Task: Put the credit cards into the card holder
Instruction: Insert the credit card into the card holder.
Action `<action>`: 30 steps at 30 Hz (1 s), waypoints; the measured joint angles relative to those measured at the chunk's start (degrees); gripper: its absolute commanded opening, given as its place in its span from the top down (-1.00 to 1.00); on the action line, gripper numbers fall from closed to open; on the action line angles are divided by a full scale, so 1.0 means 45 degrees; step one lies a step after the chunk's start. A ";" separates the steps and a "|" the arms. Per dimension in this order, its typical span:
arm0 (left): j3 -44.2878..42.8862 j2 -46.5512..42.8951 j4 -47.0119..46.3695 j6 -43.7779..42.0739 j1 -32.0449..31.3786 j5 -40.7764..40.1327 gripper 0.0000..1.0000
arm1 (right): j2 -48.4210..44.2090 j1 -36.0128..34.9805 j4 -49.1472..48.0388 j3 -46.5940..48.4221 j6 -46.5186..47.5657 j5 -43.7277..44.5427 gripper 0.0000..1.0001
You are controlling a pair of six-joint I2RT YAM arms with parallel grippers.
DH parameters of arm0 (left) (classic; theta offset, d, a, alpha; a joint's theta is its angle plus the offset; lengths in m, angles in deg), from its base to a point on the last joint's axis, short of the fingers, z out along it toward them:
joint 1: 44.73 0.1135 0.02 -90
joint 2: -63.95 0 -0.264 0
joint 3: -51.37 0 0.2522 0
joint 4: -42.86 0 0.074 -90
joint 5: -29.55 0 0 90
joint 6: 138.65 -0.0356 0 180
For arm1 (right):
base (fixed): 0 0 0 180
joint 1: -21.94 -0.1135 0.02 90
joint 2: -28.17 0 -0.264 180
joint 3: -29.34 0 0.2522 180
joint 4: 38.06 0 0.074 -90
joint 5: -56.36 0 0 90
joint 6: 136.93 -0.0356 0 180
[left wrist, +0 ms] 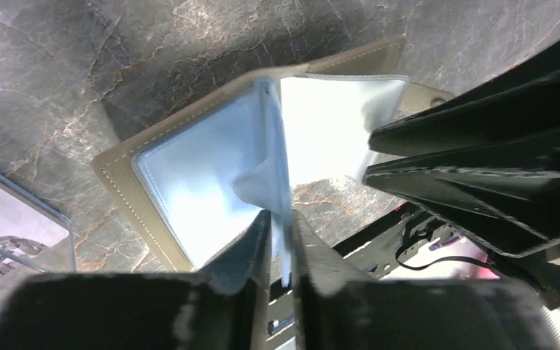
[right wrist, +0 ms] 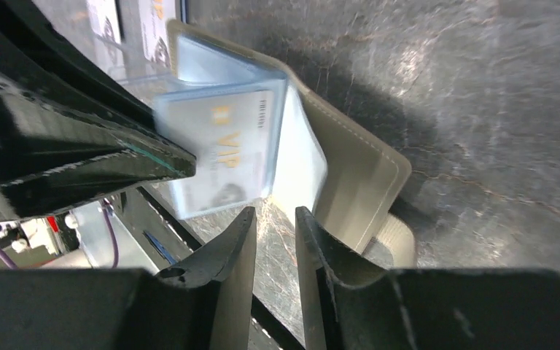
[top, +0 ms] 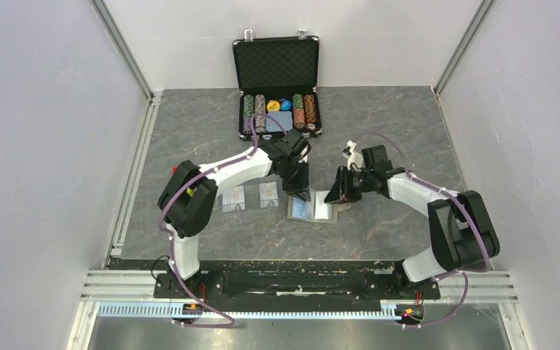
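Your left fingers are pinched onto a clear inner leaf of the open card holder on the surface. Your right fingers stand slightly apart, empty, near 1 credit card.

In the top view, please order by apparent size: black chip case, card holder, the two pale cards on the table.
Black chip case, largest.
Card holder, next.
The two pale cards, smallest; they look alike, so I rank them together.

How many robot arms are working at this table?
2. The left arm reaches over the card holder from the left; the right arm reaches it from the right. None seems hidden.
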 measured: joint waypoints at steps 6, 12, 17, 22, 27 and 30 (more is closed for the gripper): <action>-0.0486 0.0471 0.0272 -0.0073 -0.0170 0.0447 0.14 | -0.0500 0.0884 -0.0097 0.0000 -0.0185 -0.0238 0.42; -0.1054 0.1219 -0.0209 0.0126 -0.0869 0.1205 0.12 | -0.0801 0.1355 -0.0087 0.0000 -0.0243 -0.0282 0.41; -0.1287 0.1715 -0.0801 0.0432 -0.1307 0.1749 0.03 | -0.1020 0.1545 -0.0078 0.0000 -0.0277 -0.0277 0.33; -0.1311 0.1817 -0.1156 0.0447 -0.1384 0.1938 -0.12 | -0.1098 0.1564 0.0170 0.0010 -0.0141 -0.0238 0.21; -0.0976 0.1491 -0.1846 0.0486 -0.1341 0.1919 -0.18 | -0.1098 0.1569 0.0466 0.0083 0.0015 -0.0180 0.07; -0.0160 0.0675 -0.2623 0.0656 -0.1185 0.1923 -0.19 | -0.1098 0.1545 0.0500 0.0223 0.0068 -0.0199 -0.01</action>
